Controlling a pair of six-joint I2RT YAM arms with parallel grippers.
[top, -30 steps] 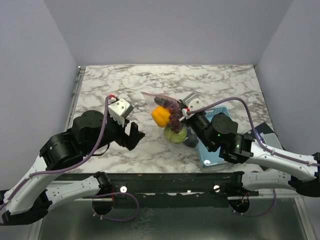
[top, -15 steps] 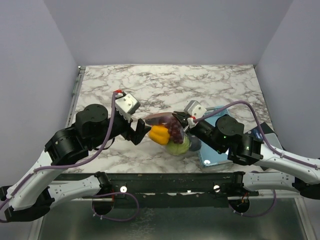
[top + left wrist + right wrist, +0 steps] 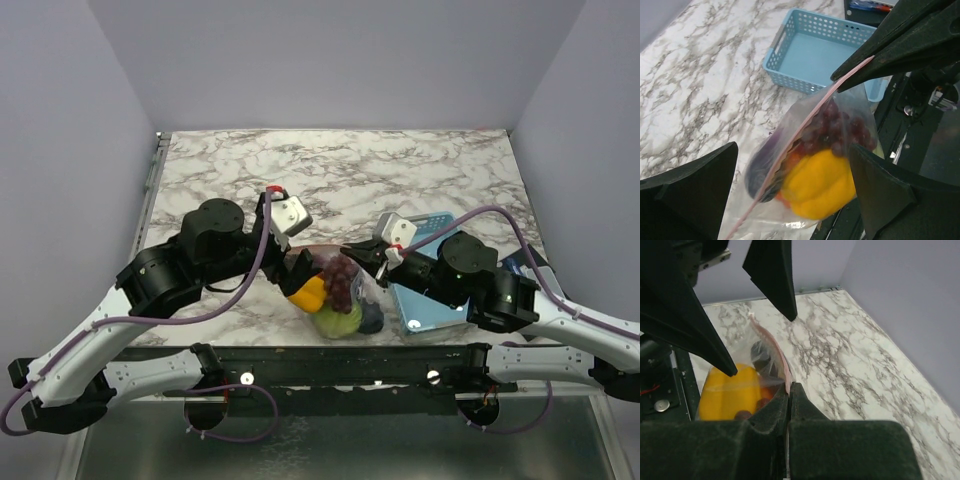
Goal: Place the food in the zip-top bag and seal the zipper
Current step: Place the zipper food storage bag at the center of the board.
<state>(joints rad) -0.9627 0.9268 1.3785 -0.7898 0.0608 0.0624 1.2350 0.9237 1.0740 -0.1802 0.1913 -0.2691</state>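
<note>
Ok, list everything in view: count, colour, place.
zip-top bag: one, clear, between the grippers at the table's near edge
zipper: one, pink, along the bag's mouth
yellow pepper: one, inside the bag
grapes: one bunch, dark red, inside the bag
green piece: one, bag's bottom
eggplant: one, purple, inside the bag
basket: one, light blue, right of the bag
dark box: one, beyond the basket
table: one, marbled
left gripper: black, open, straddling the zipper
right gripper: black, shut on the zipper

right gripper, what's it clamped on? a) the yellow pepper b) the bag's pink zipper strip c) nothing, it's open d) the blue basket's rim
B: in the right wrist view the right gripper is shut on one end of the pink zipper strip along the mouth of the zip-top bag.
</note>
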